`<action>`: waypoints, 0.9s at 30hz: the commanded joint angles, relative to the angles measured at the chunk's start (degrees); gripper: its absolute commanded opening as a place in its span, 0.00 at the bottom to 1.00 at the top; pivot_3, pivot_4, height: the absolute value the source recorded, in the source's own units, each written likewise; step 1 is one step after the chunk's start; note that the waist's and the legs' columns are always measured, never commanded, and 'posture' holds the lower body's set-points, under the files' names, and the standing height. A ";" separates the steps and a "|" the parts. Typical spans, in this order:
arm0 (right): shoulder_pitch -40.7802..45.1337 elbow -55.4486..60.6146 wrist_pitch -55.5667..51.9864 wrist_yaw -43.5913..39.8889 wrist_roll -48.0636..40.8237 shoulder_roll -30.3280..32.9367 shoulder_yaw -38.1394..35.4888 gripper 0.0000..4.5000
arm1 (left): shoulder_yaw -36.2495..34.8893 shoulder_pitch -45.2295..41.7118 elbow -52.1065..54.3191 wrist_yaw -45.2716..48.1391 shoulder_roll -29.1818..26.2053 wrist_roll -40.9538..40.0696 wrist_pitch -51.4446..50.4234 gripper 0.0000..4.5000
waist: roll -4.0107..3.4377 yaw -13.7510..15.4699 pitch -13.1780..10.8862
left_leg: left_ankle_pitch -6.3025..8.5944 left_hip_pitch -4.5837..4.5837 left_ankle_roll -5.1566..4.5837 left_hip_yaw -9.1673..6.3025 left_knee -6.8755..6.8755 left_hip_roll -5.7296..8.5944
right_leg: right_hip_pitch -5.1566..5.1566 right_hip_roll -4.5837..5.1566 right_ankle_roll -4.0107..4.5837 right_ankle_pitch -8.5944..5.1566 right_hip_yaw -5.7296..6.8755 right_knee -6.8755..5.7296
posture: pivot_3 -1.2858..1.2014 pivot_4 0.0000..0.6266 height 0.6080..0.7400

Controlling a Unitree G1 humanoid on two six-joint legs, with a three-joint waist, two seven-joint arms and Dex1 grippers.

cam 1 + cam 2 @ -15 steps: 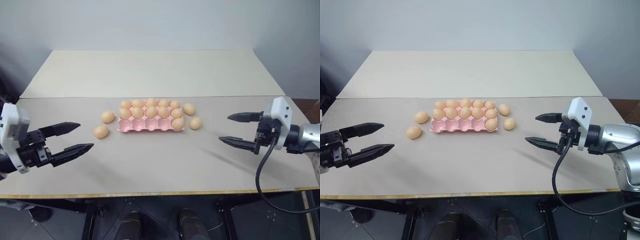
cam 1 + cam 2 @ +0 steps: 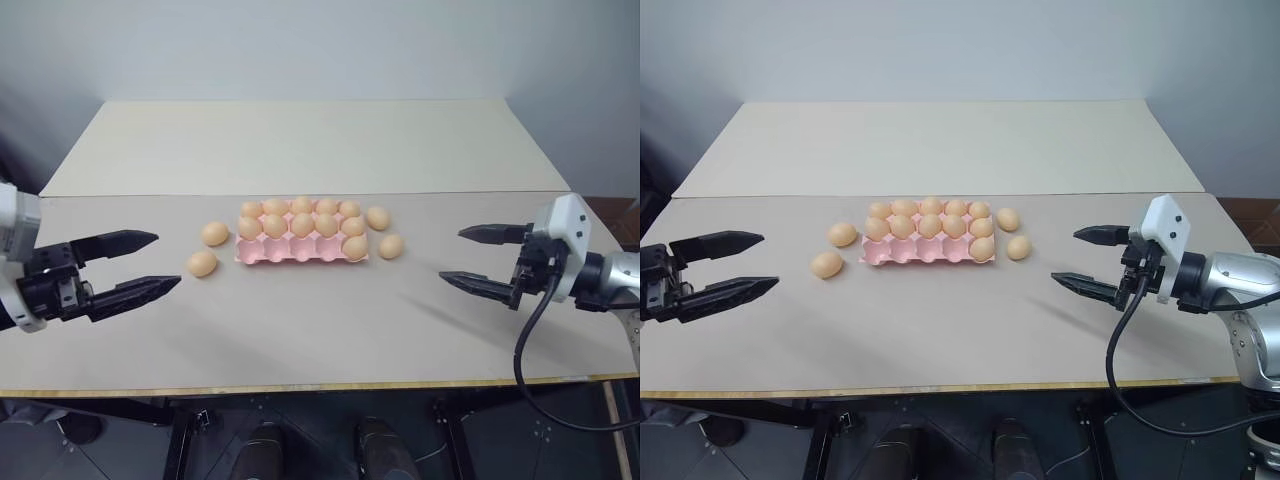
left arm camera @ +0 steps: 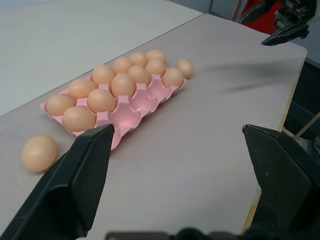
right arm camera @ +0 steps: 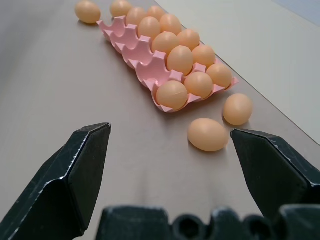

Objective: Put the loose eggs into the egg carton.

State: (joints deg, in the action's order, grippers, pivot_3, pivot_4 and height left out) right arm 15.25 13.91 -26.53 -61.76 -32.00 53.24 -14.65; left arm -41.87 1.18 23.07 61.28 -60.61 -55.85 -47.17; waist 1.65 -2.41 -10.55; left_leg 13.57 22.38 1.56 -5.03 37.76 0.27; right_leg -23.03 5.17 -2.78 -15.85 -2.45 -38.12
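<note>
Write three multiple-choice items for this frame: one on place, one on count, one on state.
1. Where are the loose eggs?
A. two each side of the egg carton
B. all behind it
C. all in front

2. How many empty cups?
A. none
B. four
C. nine

3. The left end effector and right end effector are:
A. holding eggs
B. open, empty
C. shut

Answers: 1 A, pairs lie off each short end. 2 B, four near-row cups show pink. 3 B, fingers apart, away from eggs.
</note>
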 commanded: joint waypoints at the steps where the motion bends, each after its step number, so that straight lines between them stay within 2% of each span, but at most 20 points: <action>1: 1.20 0.29 -0.12 0.19 -0.25 1.81 -2.24 1.00 | 0.09 0.49 1.76 -0.20 1.33 -0.19 1.25 0.99 | -0.02 0.01 -0.01 | 0.00 0.01 0.00 0.01 0.00 0.00 | -0.01 0.01 0.00 0.00 -0.01 0.00 | 0.52 0.24 1.00; 5: 2.55 0.02 -0.16 1.54 0.69 1.73 -0.62 1.00 | 1.28 0.43 1.10 -0.08 1.74 0.87 2.06 0.99 | -0.02 0.02 -0.01 | 0.00 0.02 0.00 0.01 0.00 -0.03 | -0.02 -0.02 0.01 0.00 0.00 0.00 | 0.52 0.24 1.00; 9: 8.77 -3.50 1.50 4.05 5.35 -0.78 5.63 1.00 | 3.70 -1.92 -0.24 0.71 1.28 1.45 2.89 0.99 | -0.02 -0.20 -0.01 | 0.00 -0.08 0.00 0.08 0.00 -0.06 | 0.02 -0.05 0.03 0.05 -0.05 0.00 | 0.52 0.24 1.00; 18: 23.44 -25.02 11.65 6.41 22.36 -10.58 21.47 1.00 | 6.78 -4.27 -1.41 1.75 1.51 2.73 4.46 0.99 | -0.04 -0.27 -0.03 | 0.00 0.06 0.00 0.11 -0.01 -0.06 | -0.13 -0.05 0.04 0.07 -0.08 0.02 | 0.52 0.24 1.00; 27: 30.80 -41.96 18.28 9.10 30.86 -18.79 26.51 1.00 | 5.89 -3.48 -0.46 2.08 1.75 2.79 4.47 0.99 | -0.06 -0.19 -0.04 | 0.01 0.09 0.01 0.11 -0.02 -0.06 | -0.18 -0.05 0.04 0.07 -0.09 0.01 | 0.52 0.24 1.00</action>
State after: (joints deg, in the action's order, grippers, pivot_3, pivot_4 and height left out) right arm 44.42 -26.50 -10.65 -53.69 -2.39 34.67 12.18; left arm -34.24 -2.23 21.58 63.10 -58.64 -52.92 -43.83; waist 1.59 -2.60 -10.59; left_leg 13.58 22.46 1.57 -4.92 37.74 0.20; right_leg -23.21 5.11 -2.73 -15.77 -2.54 -38.11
